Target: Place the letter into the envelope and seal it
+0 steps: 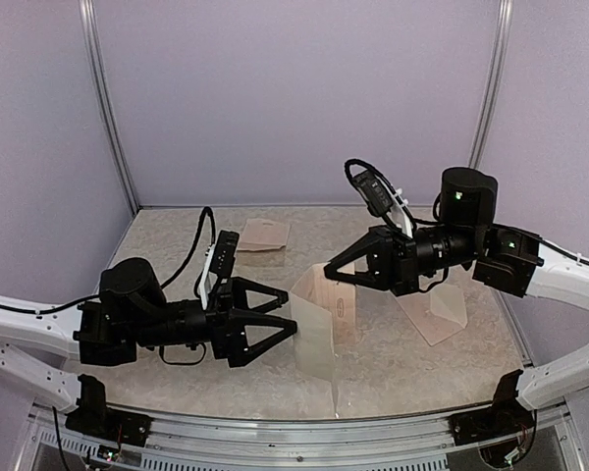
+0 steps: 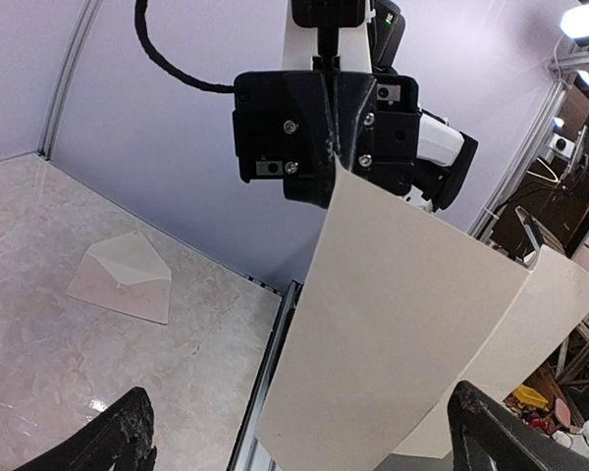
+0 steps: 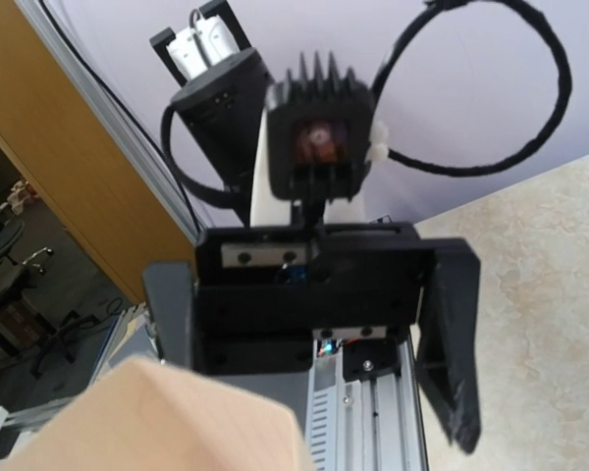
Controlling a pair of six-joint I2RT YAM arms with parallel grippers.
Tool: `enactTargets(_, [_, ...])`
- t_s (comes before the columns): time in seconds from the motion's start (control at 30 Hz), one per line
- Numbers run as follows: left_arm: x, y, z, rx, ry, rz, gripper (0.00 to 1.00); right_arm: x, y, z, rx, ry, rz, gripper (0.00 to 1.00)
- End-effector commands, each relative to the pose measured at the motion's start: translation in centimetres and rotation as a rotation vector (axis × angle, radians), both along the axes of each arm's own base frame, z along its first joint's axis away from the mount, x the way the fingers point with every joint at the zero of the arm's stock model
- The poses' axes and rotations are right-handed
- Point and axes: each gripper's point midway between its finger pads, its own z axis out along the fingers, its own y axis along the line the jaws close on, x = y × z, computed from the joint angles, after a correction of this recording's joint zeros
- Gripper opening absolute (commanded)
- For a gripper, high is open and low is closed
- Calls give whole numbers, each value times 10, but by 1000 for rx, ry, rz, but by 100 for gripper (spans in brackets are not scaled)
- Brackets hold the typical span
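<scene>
Left wrist, unlike right wrist, shows right end effector (image 2: 336, 165) pinching letter (image 2: 393, 324); left end effector (image 1: 289, 314) spread

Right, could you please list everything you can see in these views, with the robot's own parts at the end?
letter: one, pale cream, folded, hanging between the two arms from its top edge
folded paper: one, pinkish-beige, flat on the table toward the back wall
envelope: one, pinkish-cream, on the table's right side, partly under the right arm, flap open
table: one, marbled beige
left gripper: one, black, open and empty, facing the letter
right gripper: one, black, shut on the letter's top edge
</scene>
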Motion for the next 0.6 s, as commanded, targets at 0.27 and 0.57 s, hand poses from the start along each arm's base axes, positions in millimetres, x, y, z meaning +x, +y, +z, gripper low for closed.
enactTargets(0.27, [-11, -14, 20, -22, -56, -17, 98, 0, 3, 1, 18, 11, 5, 0])
enactTargets(0.57, [-12, -16, 21, -19, -59, -16, 63, -3, 1, 0, 16, 21, 16, 0])
